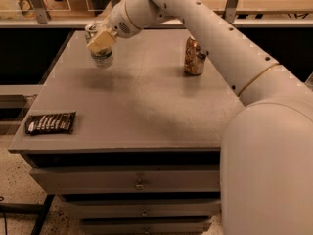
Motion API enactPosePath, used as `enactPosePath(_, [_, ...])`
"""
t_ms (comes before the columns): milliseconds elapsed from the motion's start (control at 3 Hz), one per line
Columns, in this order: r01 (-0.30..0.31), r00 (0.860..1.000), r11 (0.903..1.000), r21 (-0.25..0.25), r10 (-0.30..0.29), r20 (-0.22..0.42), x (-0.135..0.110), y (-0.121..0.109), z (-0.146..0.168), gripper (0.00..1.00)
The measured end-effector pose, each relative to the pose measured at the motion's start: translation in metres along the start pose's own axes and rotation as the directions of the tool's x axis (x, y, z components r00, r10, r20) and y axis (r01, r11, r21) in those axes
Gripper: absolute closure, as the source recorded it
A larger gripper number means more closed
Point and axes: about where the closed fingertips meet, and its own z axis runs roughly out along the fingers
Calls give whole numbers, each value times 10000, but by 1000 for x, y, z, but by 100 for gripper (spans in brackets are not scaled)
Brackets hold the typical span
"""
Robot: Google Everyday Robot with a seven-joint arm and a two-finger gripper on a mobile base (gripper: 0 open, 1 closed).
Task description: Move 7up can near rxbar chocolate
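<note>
My gripper (100,39) is at the far left of the grey table (142,102), shut on the white-and-green 7up can (102,57). The can hangs upright a little above the tabletop, with its silver top partly hidden by the fingers (101,41). The rxbar chocolate (51,123), a flat dark wrapper with white lettering, lies at the front left corner of the table, well in front of the can and apart from it.
An orange-gold can (194,56) stands at the back right of the table, close under my arm. The table has drawers (139,183) below its front edge. A railing and shelves run behind the table.
</note>
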Motion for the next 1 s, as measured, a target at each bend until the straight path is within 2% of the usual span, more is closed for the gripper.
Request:
enactPosePath(333, [97, 9957, 9841, -1772, 69, 928, -16, 45, -15, 100])
enactPosePath(667, [98, 9957, 9842, -1768, 67, 927, -16, 45, -15, 100])
enactPosePath(1000, [292, 9938, 9738, -2256, -41, 1109, -23, 63, -3, 100])
